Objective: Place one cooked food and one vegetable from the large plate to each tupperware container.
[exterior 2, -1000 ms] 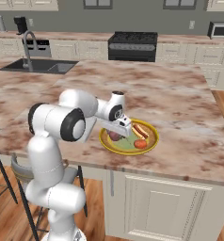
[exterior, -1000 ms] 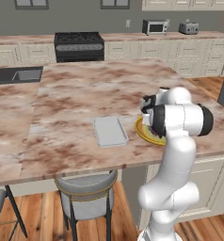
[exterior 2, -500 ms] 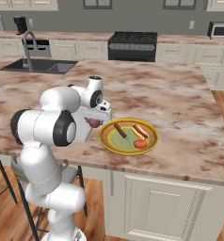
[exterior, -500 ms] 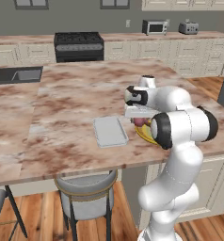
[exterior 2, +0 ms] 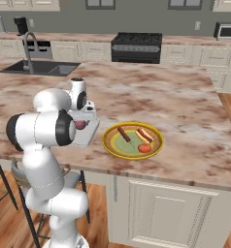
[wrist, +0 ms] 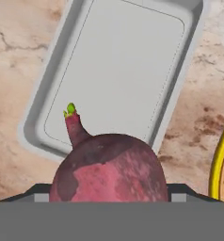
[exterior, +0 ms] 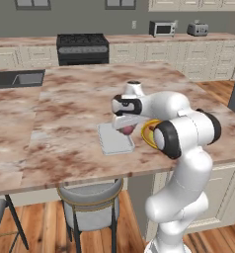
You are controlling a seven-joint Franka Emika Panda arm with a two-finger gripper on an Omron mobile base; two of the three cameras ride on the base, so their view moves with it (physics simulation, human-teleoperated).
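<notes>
Holding a dark red beet between my jaws, I hang my pincer over the near tupperware container, which sits at the middle of the left base frame on the marbled island counter. In the hand frame the beet bulges up from the bottom centre, its thin stalk with a green tip pointing toward the upper left, and the pale grey-white tray spreads tilted across the upper half behind it, its floor bare. My jaws stand wide, clamped on the beet's round sides; the finger tips themselves are mostly hidden behind it.

In the right base frame the pincer is at the left of centre, partly behind my own white elbow, and the beet shows as a small reddish lump just above the tray. Whether it touches the tray floor I cannot tell.

The large plate lies just right of the tray, at the middle of that frame, close to the counter's front edge. On it I see a brown sausage at the left, a striped bacon piece at the upper right and a red tomato at the lower right. In the left base frame its yellow rim peeks out from behind my forearm, right of the tray. In the hand frame a sliver of that rim curves down the right edge.
</notes>
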